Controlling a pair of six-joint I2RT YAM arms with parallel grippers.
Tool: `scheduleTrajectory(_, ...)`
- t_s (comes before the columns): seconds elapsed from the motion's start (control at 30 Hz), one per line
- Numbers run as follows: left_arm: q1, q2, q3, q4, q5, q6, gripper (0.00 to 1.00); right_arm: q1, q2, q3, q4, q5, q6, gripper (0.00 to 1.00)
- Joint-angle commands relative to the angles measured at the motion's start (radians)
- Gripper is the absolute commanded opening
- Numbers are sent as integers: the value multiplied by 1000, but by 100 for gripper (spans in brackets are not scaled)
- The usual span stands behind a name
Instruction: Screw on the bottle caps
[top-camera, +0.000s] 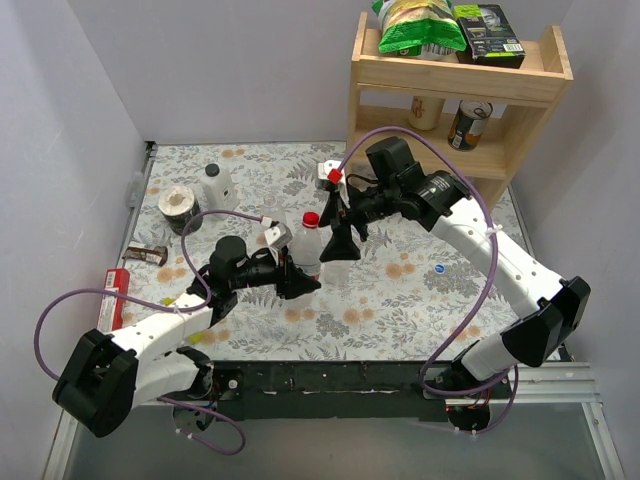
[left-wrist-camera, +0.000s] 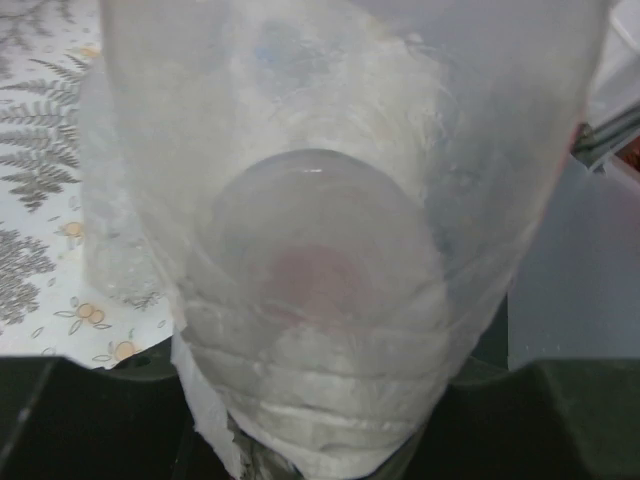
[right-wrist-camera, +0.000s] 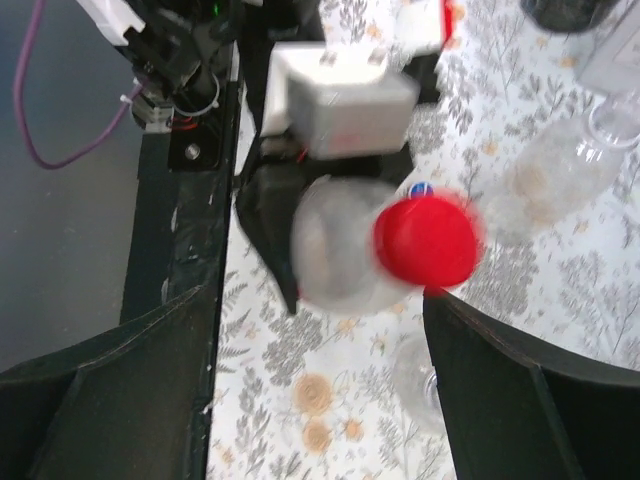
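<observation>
Floral worktop (top-camera: 400, 300): left pincer (top-camera: 298, 275) clenched on the clear bottle (top-camera: 306, 255), its red cap (top-camera: 311, 219) just beyond the fingertips of the released right pincer (top-camera: 342, 243), so closing now would not grip the cap.

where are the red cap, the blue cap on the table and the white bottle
red cap (top-camera: 311, 219), top view, its top face
blue cap (top-camera: 440, 269), top view, its middle
white bottle (top-camera: 218, 190), top view, its body
</observation>
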Motion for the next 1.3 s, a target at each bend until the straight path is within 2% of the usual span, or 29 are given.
scheduleTrajectory(0.0,56,-17,10,41,-72,-88,0,3,-76,-20,-87,69,6,91)
scheduleTrajectory(0.17,56,-17,18,32,2,-1,0,-15,-79,11,-81,135,-1,91)
scheduleTrajectory(0.27,52,-31,32,-14,74,105,0,-52,-44,66,-44,101,36,91)
scheduleTrajectory(0.57,45,-25,91,-172,151,240,0,-53,50,157,2,-161,16,91)
scheduleTrajectory(0.73,45,-17,113,-251,160,355,0,-53,82,223,-119,-168,-106,89)
scheduleTrajectory(0.87,45,-11,130,-314,154,438,0,-55,134,310,-289,-168,-244,86)
scheduleTrajectory(1.27,45,-3,141,-321,143,469,0,-53,185,355,-417,-186,-324,71)
